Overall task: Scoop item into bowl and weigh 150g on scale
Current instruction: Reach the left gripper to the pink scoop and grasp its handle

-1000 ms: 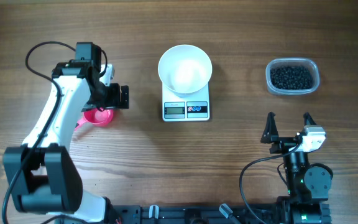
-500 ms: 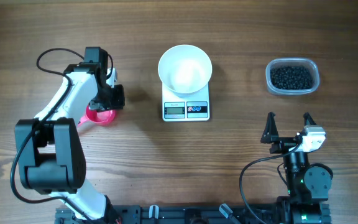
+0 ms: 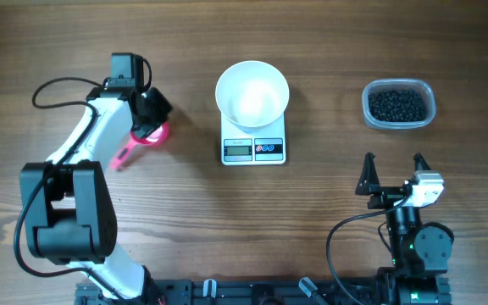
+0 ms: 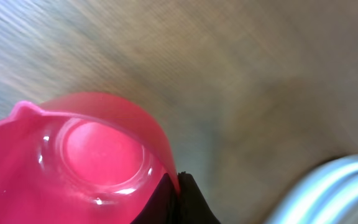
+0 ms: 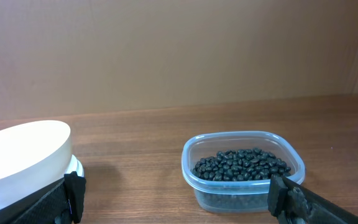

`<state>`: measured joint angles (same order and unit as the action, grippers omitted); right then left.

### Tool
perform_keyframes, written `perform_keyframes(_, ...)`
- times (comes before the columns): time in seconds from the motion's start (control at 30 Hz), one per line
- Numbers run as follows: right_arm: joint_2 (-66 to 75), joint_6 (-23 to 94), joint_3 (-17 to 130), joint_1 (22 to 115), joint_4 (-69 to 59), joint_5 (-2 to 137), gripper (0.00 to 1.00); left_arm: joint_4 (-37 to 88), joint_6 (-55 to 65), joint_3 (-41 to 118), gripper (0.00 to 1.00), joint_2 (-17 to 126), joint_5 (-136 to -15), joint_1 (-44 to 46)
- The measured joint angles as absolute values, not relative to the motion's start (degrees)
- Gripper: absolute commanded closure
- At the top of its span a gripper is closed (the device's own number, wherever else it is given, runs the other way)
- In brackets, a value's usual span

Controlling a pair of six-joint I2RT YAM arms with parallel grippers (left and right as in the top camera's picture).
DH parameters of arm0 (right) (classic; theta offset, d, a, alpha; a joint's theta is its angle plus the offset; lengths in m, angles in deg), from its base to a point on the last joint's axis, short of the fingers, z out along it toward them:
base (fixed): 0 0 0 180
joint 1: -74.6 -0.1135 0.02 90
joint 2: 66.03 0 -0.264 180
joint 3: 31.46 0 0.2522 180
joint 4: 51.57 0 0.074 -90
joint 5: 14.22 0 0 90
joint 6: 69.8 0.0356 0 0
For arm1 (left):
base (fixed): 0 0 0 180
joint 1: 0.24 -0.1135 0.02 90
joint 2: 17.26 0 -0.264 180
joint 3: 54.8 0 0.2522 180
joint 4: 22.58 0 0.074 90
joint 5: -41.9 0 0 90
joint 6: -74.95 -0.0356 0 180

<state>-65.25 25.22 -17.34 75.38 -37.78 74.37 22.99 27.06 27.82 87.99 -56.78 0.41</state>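
Note:
My left gripper (image 3: pixel 154 116) is shut on the rim of the small pink scoop (image 3: pixel 149 135), left of the scale. The scoop's handle (image 3: pixel 122 156) trails toward the front left. In the left wrist view the black fingertips (image 4: pixel 185 194) pinch the thin pink wall of the empty scoop (image 4: pixel 86 155). The white bowl (image 3: pixel 252 93) sits empty on the white scale (image 3: pixel 253 149). The black pellets (image 3: pixel 397 104) fill a clear tub (image 5: pixel 241 186) at the back right. My right gripper (image 3: pixel 394 176) stands open near the front edge, with nothing between its fingers (image 5: pixel 176 193).
The bowl's rim (image 5: pixel 20 152) shows at the left of the right wrist view, and the pellets (image 5: pixel 242 164) lie ahead between the open fingers. A blurred pale curved edge (image 4: pixel 328 190) is at the lower right of the left wrist view. The left arm's cable (image 3: pixel 58 85) loops over the table.
The left gripper has gone from open to shut on the scoop's rim. It has carried the scoop toward the back and slightly right. The right arm has not moved.

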Motion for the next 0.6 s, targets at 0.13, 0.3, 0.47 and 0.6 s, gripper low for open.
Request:
perform_keyframes(0.13,-65.2,25.2,-17.3,75.4,-37.8,74.3,0.0,19.0,47.1,27.9,0.96,88.0,-64.6,0.4)
perform_keyframes(0.3,-65.2,25.2,-17.3,75.4,-37.8,74.3,0.0,19.9,53.3,27.9,0.47,88.0,-66.9,0.4)
perform_keyframes(0.47,-65.2,25.2,-17.3,75.4,-37.8,74.3,0.0,20.1,54.5,27.9,0.13,88.0,-67.4,0.4)
perform_keyframes(0.6,-65.2,25.2,-17.3,75.4,-37.8,74.3,0.0,20.5,54.4,27.9,0.0,88.0,-67.8,0.4)
